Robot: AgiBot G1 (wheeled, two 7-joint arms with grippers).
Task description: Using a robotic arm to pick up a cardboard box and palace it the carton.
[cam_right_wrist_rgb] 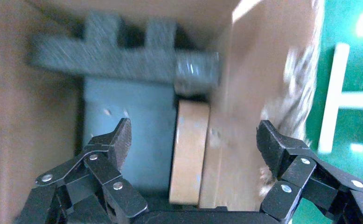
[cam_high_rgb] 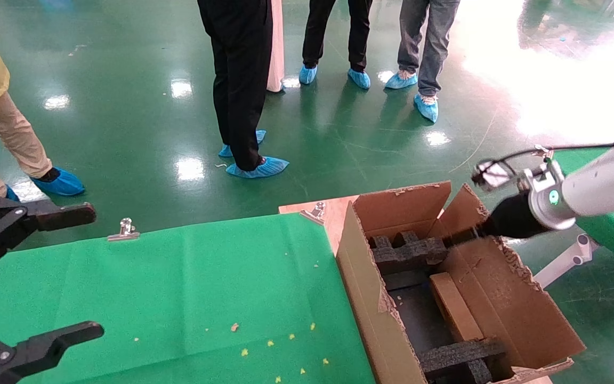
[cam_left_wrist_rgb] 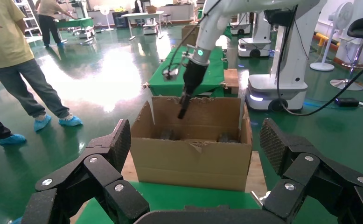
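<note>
The left tool (cam_high_rgb: pixel 30 277) sits parked over the worktop's (cam_high_rgb: pixel 179 288) left edge, fingers spread. At the right edge, the cardboard box (cam_high_rgb: pixel 453 306) lies on edge inside the carton (cam_high_rgb: pixel 363 298) — apparently delivered — below the right tool (cam_right_wrist_rgb: pixel 193 140), released and empty.

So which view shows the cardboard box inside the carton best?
The head view: the cardboard box stands on edge inside the carton, against its right-hand wall, between the foam inserts. The right wrist view shows only its narrow edge, beneath the open right hand. In the left wrist view the carton's wall hides it.
</note>
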